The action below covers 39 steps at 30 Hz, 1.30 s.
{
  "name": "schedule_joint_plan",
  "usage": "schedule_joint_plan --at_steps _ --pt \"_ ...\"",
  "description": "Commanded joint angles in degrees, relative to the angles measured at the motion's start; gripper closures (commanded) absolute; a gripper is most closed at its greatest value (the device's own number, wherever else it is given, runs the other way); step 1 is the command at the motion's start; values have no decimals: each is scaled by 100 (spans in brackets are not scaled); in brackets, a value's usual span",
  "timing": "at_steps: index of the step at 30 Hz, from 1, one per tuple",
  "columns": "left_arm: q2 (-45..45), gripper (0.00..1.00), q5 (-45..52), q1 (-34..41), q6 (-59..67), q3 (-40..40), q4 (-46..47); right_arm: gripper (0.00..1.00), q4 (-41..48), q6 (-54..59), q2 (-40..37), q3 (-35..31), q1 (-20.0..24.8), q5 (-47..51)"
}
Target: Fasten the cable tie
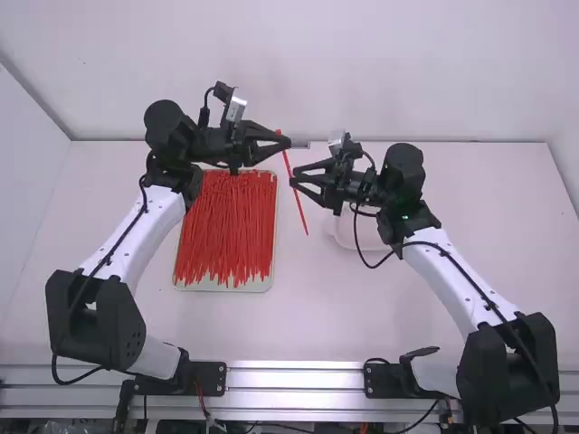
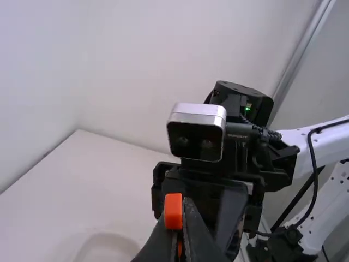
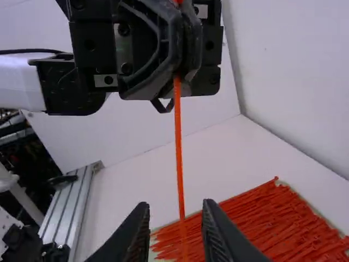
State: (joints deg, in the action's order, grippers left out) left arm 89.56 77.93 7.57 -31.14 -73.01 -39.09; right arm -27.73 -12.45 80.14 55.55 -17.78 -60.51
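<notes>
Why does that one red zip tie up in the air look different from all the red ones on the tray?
The lone tie hangs in the air, pinched near its top by the left gripper; the pile of ties lies on the tray. The lone tie points downward; the pile lies flat. The lone tie is alone; the pile holds many, side by side. Both are thin, straight and red.

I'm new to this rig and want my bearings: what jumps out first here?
A single red cable tie hangs above the table, pinched at its top by the left gripper. The right gripper is open at its strap, which runs between the fingers in the right wrist view. Left of them lies a tray heaped with red ties.
</notes>
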Motion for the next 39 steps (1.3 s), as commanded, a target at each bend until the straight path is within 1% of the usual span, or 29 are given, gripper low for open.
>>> schedule_joint_plan --at_steps 1,5,7,8,9,12,13,22,23,24,25,26,27,28,29,31,32,36,37,39 --pt "-31 98 -83 74 -105 -118 -48 75 -17 -15 13 181 17 -120" --pt "-31 98 -90 118 -103 -118 -44 76 -20 -22 13 181 9 -122" --pt "-31 98 -103 103 -105 -118 -46 83 -20 -17 13 181 13 -122" --pt "-31 98 -103 109 -105 -118 -44 90 -17 -22 13 181 13 -122" --pt "-31 98 -101 118 -105 -118 -44 94 -17 -20 13 181 11 -122" --pt "-31 98 -111 116 -170 -118 -48 95 -20 -17 13 181 13 -162" --pt "-31 98 -203 136 -221 -118 -42 100 -35 -17 13 181 11 -162" --pt "-31 98 -319 179 -236 -118 -81 100 -37 -22 13 181 15 -162" --pt "-31 91 -404 179 -260 -118 -24 100 -42 -17 13 181 9 -155" --pt "-31 74 -446 181 -256 -118 -17 100 -52 -22 13 181 7 -129" --pt "-31 63 -444 179 -258 -118 -39 100 -61 -24 13 181 13 -114" --pt "-31 50 -439 173 -260 -118 -72 100 -76 -22 11 181 24 -118" --pt "-31 38 -428 168 -267 -118 -131 100 -138 -33 11 181 31 -125" --pt "-31 23 -426 129 -365 -118 -275 100 -225 -138 11 181 66 -118" --pt "-31 20 -452 46 -684 -118 -568 100 -435 -380 11 181 138 -129" --pt "-31 20 -448 -2 -977 -118 -927 100 -678 -590 11 181 190 -168" --pt "-31 20 -448 -26 -1235 -118 -1309 100 -938 -739 11 181 221 -240" --pt "-31 23 -452 22 -1714 -118 -2192 100 -1526 -1019 11 181 229 -271" --pt "-31 25 -452 26 -1720 -118 -2280 100 -1578 -1029 11 181 216 -256" --pt "-31 35 -483 35 -1755 -118 -2441 100 -1641 -1005 11 181 114 -133"
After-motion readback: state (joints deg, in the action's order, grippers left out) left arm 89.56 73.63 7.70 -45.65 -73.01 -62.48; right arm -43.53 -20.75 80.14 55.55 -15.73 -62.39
